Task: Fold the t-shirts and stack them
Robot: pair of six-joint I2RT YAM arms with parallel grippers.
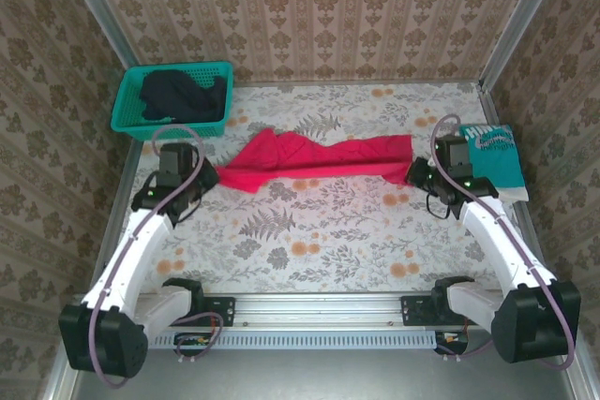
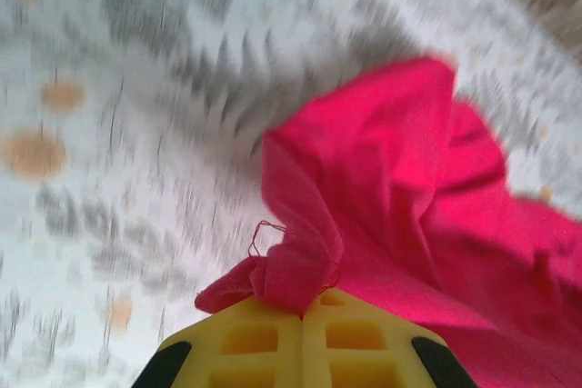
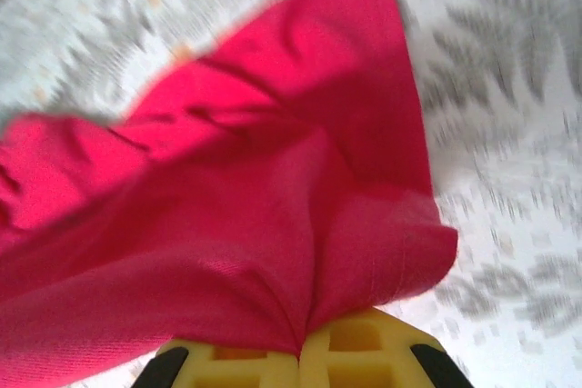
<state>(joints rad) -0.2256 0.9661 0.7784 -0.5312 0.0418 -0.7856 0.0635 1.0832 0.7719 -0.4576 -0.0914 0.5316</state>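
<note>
The red-pink t-shirt (image 1: 309,158) hangs stretched in a long band across the middle of the table between both arms. My left gripper (image 1: 208,175) is shut on its left end; in the left wrist view the cloth (image 2: 400,197) bunches out of the closed yellow fingers (image 2: 264,343). My right gripper (image 1: 415,173) is shut on the right end, and the shirt (image 3: 236,206) fans out from the closed fingers (image 3: 364,347). A teal t-shirt with white print (image 1: 497,158) lies folded at the right edge. The dark navy-black shirt (image 1: 183,96) sits crumpled in the basket.
The teal plastic basket (image 1: 127,119) stands at the back left corner. The table carries a floral fern-print cloth (image 1: 309,231). Wallpapered walls close in the back and both sides. A metal rail (image 1: 319,306) runs along the near edge between the arm bases.
</note>
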